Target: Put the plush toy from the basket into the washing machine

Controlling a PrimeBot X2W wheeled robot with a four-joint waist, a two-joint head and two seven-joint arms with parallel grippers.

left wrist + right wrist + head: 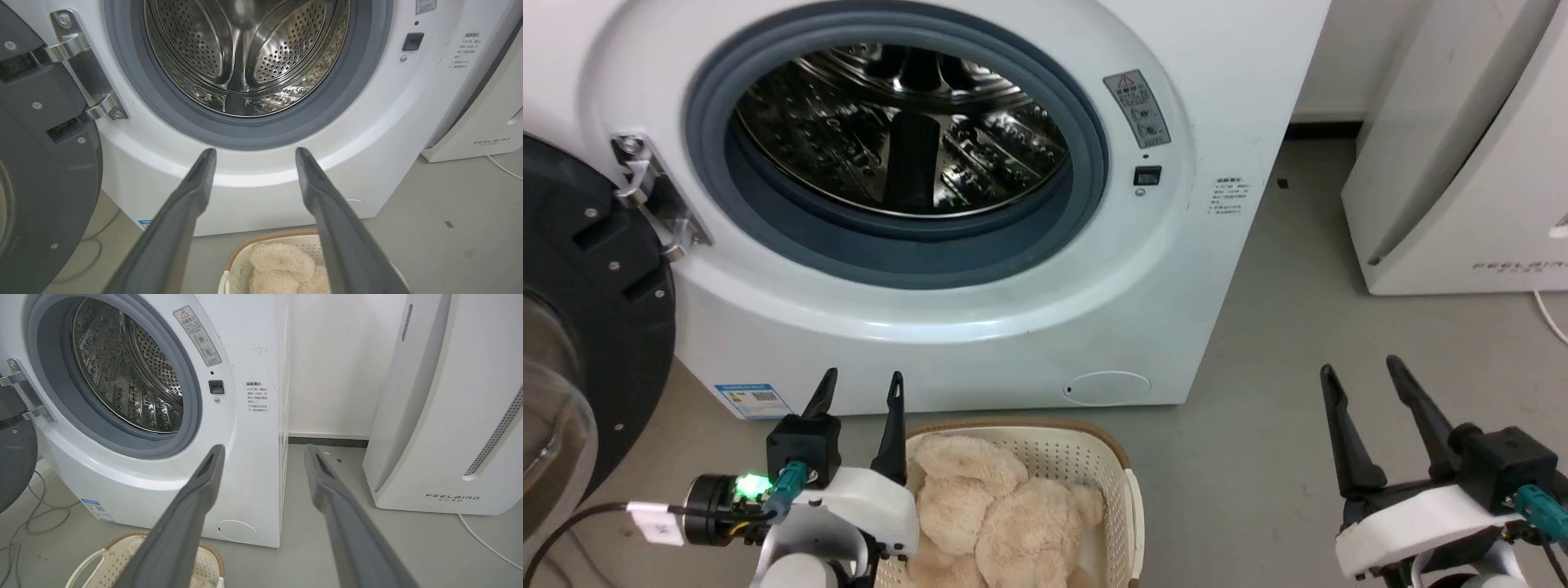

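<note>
The fluffy beige plush toy lies in the cream perforated plastic basket, on the floor before the open white front-loading washing machine. Both the left tool and right tool gape wide and empty. The right wrist view catches the vent slits of a white appliance.

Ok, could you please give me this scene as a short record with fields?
toy: lying in the basket
basket: on the floor in front of the washer
door: open, swung to the left
drum: perforated steel, in plain view
left gripper: open, by the basket's left rim, holding nothing
right gripper: open, over the floor, holding nothing
</note>
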